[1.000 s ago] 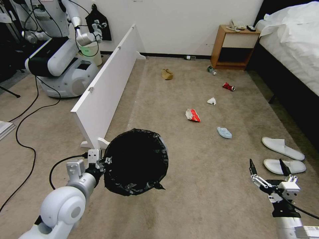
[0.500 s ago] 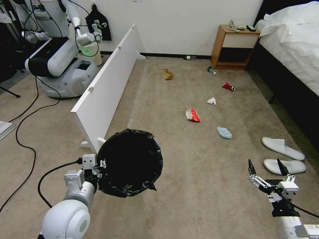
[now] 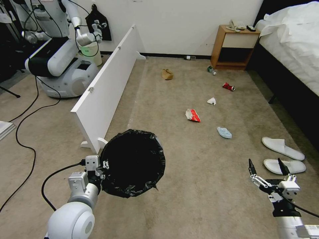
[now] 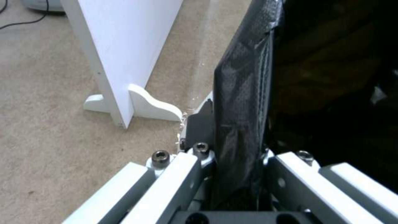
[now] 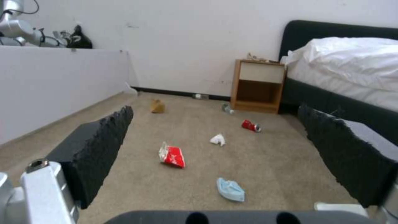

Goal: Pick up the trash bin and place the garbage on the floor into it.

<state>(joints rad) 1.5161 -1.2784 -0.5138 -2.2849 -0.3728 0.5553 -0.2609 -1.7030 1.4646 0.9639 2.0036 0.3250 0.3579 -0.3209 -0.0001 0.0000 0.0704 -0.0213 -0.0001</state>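
My left gripper (image 3: 100, 166) is shut on the rim of the trash bin (image 3: 133, 162), held above the floor (image 3: 199, 186) at my near left. The black bag's fold (image 4: 242, 93) sits clamped between the jaws. At the near right my right gripper (image 3: 265, 166) hangs open and holds nothing. Two white slippers (image 3: 282, 147) lie just beyond it. Ahead on the carpet lie a blue mask (image 3: 224, 132), a red packet (image 3: 193, 115), a tissue (image 3: 211, 101), a red can (image 3: 228, 86), a bottle (image 3: 211, 69) and a brown bag (image 3: 167, 74). The mask (image 5: 230, 189) and packet (image 5: 172, 154) lie well beyond the open fingers (image 5: 99, 149).
A long white board (image 3: 106, 89) stands on edge at the left, its foot right behind the bin. Beyond it are another robot (image 3: 63, 63) and cables (image 3: 23, 132). A bed (image 3: 292, 49) and a wooden nightstand (image 3: 234, 46) bound the right and far side.
The left arm drew the bin a little left and nearer to me, then eased back slightly right. The right gripper stays open in almost the same place.
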